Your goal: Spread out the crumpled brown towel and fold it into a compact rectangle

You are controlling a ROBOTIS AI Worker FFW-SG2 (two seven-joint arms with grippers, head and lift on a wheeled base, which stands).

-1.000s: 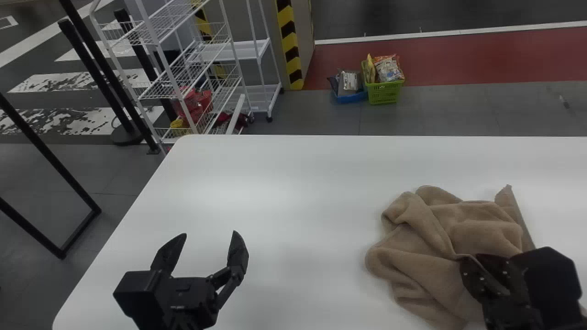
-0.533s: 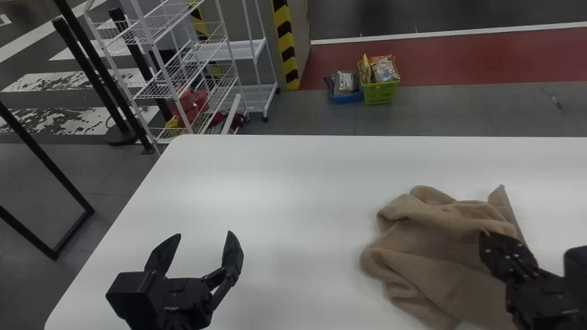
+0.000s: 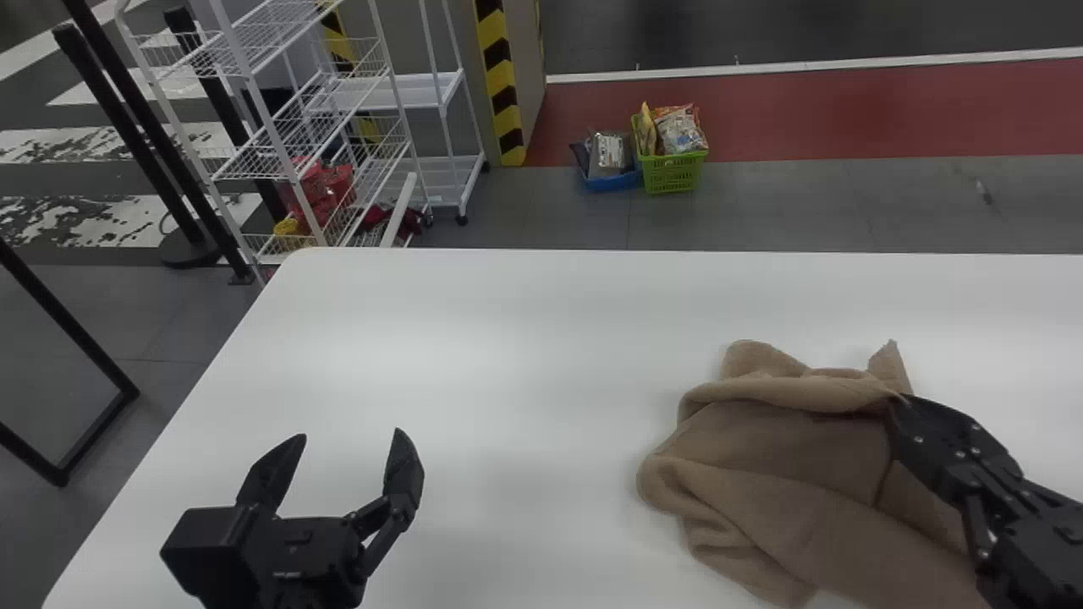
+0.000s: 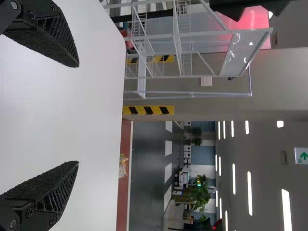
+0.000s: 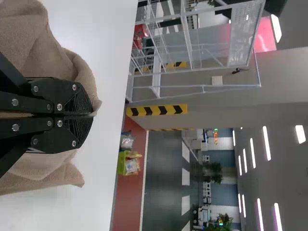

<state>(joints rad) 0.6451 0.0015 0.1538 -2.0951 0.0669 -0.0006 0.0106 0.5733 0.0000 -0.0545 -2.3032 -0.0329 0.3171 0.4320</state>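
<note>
Towel [image 3: 778, 457] lies rumpled on the table's right side [image 3: 541, 338], a fold pinched tight by the closed right gripper [image 3: 898, 406], presumably to spread it; left gripper [image 3: 351, 433] hangs wide open, empty.

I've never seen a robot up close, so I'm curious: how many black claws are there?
2. The left gripper hovers open over the white table, on the robot's left; the right gripper is on its right, closed on the brown towel.
</note>
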